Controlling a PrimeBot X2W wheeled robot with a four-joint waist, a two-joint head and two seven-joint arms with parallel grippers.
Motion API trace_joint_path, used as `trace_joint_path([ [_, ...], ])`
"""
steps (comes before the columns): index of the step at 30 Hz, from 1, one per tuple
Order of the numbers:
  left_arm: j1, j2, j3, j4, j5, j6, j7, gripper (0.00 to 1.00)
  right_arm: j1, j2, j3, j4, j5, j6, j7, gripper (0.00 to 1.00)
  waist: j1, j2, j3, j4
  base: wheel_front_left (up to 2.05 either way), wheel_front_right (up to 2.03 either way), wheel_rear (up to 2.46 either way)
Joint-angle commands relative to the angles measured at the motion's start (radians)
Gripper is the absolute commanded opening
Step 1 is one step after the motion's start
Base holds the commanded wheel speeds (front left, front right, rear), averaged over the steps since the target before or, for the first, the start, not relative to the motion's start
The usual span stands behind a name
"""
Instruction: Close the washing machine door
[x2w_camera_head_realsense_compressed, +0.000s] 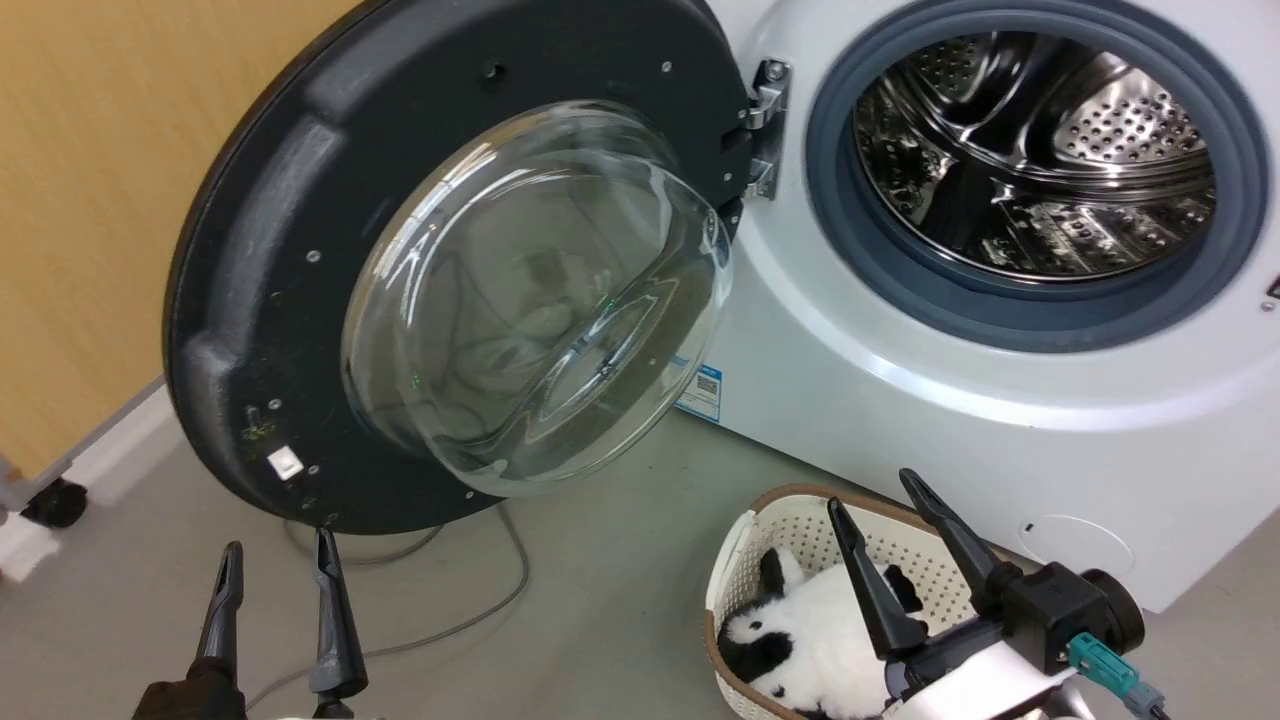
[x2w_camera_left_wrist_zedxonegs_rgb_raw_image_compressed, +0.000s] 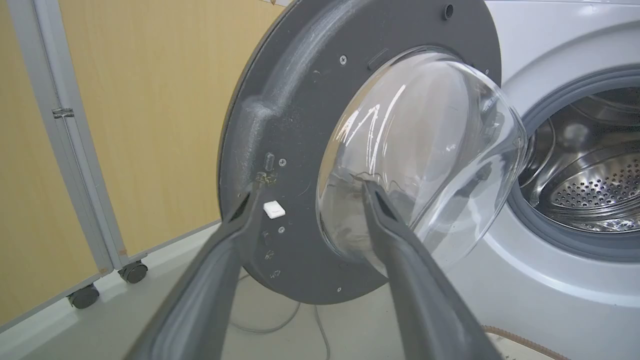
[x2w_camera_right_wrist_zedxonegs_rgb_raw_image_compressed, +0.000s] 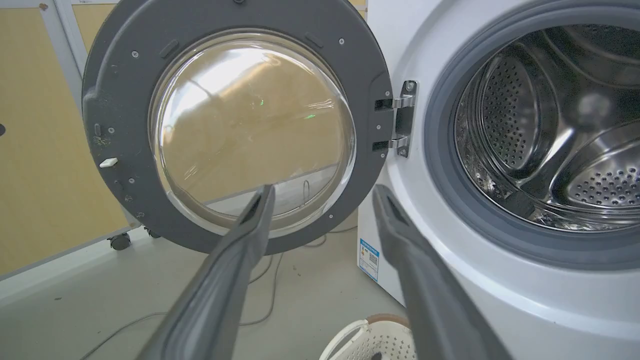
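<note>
Grey floor (x2w_camera_head_realsense_compressed: 620, 560), yellow wall panel (x2w_camera_head_realsense_compressed: 90, 200); washing machine door (x2w_camera_head_realsense_compressed: 270, 260) open.

Head looks down, wrists face door (x2w_camera_left_wrist_zedxonegs_rgb_raw_image_compressed: 295, 115)

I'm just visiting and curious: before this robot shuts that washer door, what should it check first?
1. State of the washing machine door: not ok, wide open on its hinge.
2. The drum opening: ok, nothing hangs over the grey gasket.
3. The left claw: ok, open and empty, below the door's free edge.
4. The right claw: ok, open and empty, above the basket.
5. The basket clear of the door's swing: cannot tell from these angles.
</note>
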Motion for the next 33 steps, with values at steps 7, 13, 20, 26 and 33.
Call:
trace_joint_path([
  [7, 0.028, 0.0, 0.002, -0.022, -0.012, 0.016, -0.022, 1.0, -0.021, -0.009, 0.02, 0.012, 0.016, -0.001, -0.024, 1.0, 0.0, 0.0, 0.002, 0.033, 0.0, 0.0, 0.0],
  [13, 0.033, 0.0, 0.005, -0.021, -0.007, -0.008, -0.035, 1.0, -0.014, -0.008, 0.02, 0.012, 0.021, -0.001, -0.037, 1.0, 0.0, 0.0, 0.001, 0.057, 0.0, 0.0, 0.0],
  [20, 0.015, 0.0, 0.038, -0.024, -0.007, -0.041, -0.035, 1.0, 0.017, -0.003, -0.007, -0.007, 0.012, -0.001, -0.037, 1.0, 0.0, 0.0, 0.0, 0.057, 0.0, 0.0, 0.0],
  [26, -0.009, 0.0, 0.098, -0.033, -0.011, -0.09, -0.035, 0.0, 0.052, 0.0, -0.038, -0.031, -0.003, -0.001, -0.037, 1.0, 0.0, 0.0, 0.005, 0.054, 0.0, 0.0, 0.0],
  [33, -0.14, 0.057, 0.216, -0.046, -0.007, -0.174, -0.035, 0.0, 0.073, -0.001, -0.068, -0.074, -0.033, -0.001, -0.037, 1.0, 0.0, 0.0, 0.039, 0.051, 0.0, 0.0, 0.0],
])
